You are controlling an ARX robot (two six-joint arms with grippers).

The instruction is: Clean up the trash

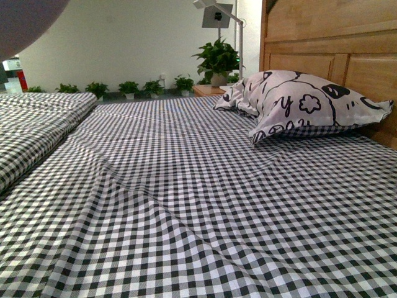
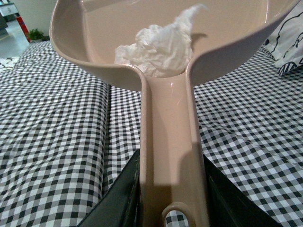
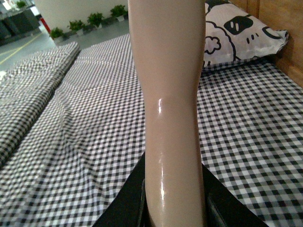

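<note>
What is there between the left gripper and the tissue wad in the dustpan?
Left wrist view: only the dustpan's beige handle runs from the left gripper to the tissue wad in the scoop.

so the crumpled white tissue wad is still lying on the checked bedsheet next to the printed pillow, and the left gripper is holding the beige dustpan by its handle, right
Not quite. The crumpled white tissue wad is not on the black-and-white checked bedsheet; it sits inside the beige plastic dustpan, as the left wrist view shows. The rest holds: the left gripper grips the dustpan's handle, and the printed pillow lies on the bed.
</note>
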